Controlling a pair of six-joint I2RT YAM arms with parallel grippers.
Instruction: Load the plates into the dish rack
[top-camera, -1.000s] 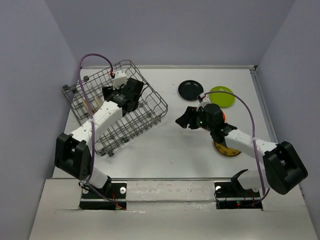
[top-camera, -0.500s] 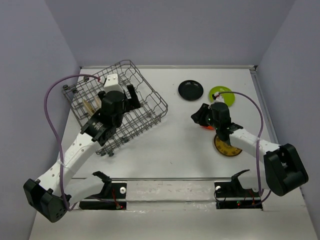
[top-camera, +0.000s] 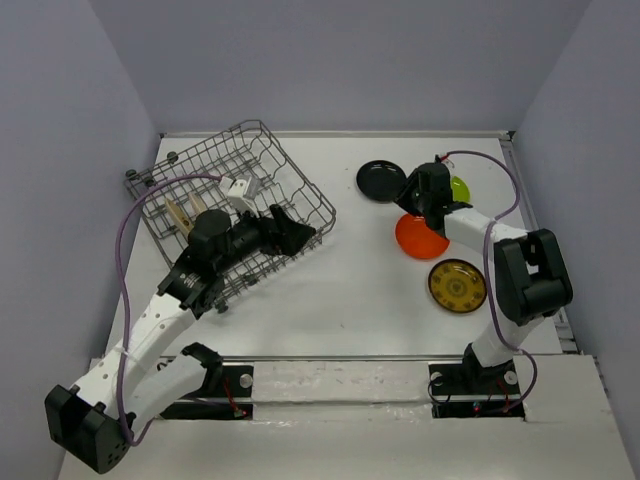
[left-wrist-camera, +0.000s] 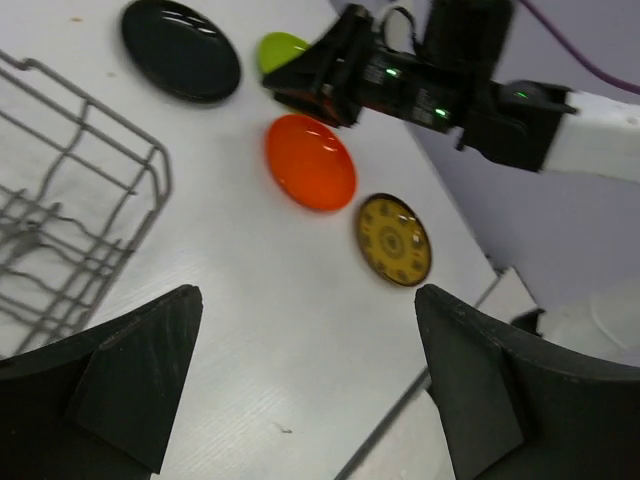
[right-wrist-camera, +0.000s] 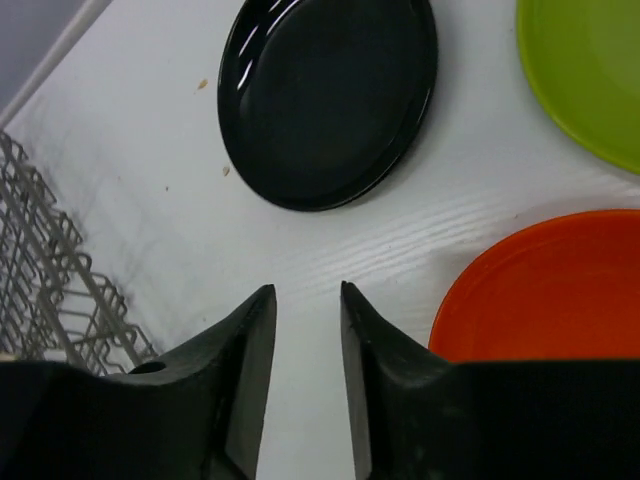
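The grey wire dish rack (top-camera: 262, 150) sits at the far left, with two cream plates (top-camera: 180, 213) standing upright in it. On the table to the right lie the black plate (top-camera: 381, 180), lime green plate (top-camera: 460, 188), orange plate (top-camera: 420, 237) and yellow-brown patterned plate (top-camera: 457, 286). My left gripper (top-camera: 304, 231) hovers at the rack's right rim, wide open and empty (left-wrist-camera: 308, 296). My right gripper (top-camera: 402, 204) hangs between the black plate (right-wrist-camera: 325, 95) and the orange plate (right-wrist-camera: 550, 290). Its fingers are a narrow gap apart (right-wrist-camera: 306, 290) and hold nothing.
The rack (left-wrist-camera: 70, 190) sits askew, its right corner pointing toward the plates. Through the left wrist camera I see the right arm (left-wrist-camera: 450, 85) above the orange plate (left-wrist-camera: 310, 160) and patterned plate (left-wrist-camera: 393, 238). Grey walls enclose the table; the near edge runs along the arm bases.
My left arm swung out of the rack's middle to its right rim. My right gripper moved away from the left side of the orange plate toward the black plate, uncovering the orange plate.
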